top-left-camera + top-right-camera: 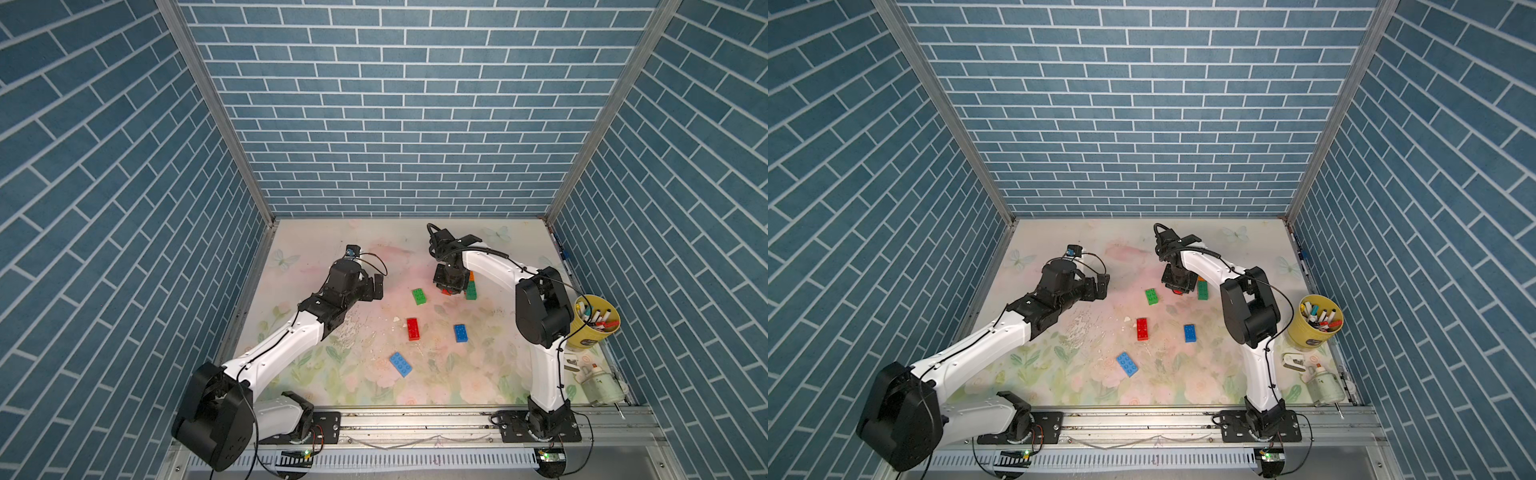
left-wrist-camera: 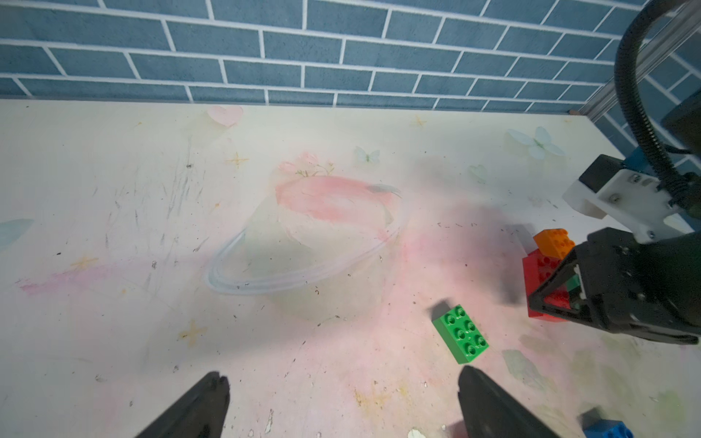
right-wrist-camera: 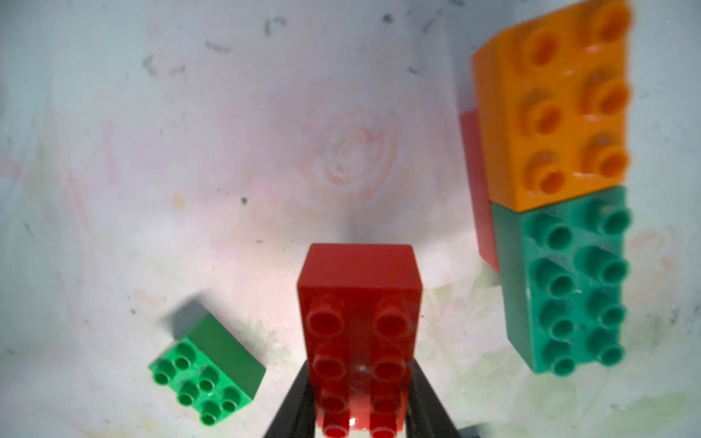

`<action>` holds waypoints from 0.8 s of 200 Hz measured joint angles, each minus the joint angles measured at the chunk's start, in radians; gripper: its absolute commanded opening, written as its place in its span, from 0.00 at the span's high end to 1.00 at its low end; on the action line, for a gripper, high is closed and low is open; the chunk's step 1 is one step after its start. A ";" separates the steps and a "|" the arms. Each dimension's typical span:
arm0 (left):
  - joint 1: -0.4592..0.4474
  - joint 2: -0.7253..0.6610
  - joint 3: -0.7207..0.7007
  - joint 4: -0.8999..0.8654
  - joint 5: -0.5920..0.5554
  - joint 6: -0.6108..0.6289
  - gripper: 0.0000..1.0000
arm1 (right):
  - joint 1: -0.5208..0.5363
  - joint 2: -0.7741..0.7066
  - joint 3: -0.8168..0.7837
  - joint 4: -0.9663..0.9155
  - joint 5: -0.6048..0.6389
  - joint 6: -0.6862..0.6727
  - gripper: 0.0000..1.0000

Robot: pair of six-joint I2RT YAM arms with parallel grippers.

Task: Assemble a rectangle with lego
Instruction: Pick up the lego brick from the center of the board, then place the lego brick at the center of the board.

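My right gripper point(image 3: 360, 383) is shut on a red lego brick point(image 3: 360, 299), studs facing the wrist camera, held just above the table. Beside it an orange brick point(image 3: 554, 113) and a dark green brick point(image 3: 569, 280) stand end to end, with a red one point(image 3: 474, 170) partly hidden under them. In both top views this group sits at the back right point(image 1: 471, 289), next to the right gripper point(image 1: 449, 286). A loose light green brick point(image 1: 419, 296) lies to the left. My left gripper point(image 1: 376, 286) hangs open and empty, its fingertips point(image 2: 218, 383) wide apart.
A red brick point(image 1: 413, 328), a blue brick point(image 1: 460, 333) and a light blue brick point(image 1: 400, 364) lie loose mid-table. A yellow cup of markers point(image 1: 596, 324) and small white items point(image 1: 598, 384) stand along the right edge. Brick-patterned walls enclose three sides.
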 measured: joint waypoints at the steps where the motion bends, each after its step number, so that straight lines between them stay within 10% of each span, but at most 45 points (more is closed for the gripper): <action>1: 0.000 -0.001 0.000 0.000 0.000 0.000 0.00 | -0.001 0.000 0.000 0.000 0.002 0.010 0.78; 160: 0.000 -0.106 0.000 0.020 0.058 -0.035 0.00 | 0.055 0.068 -0.011 0.058 -0.043 0.616 0.78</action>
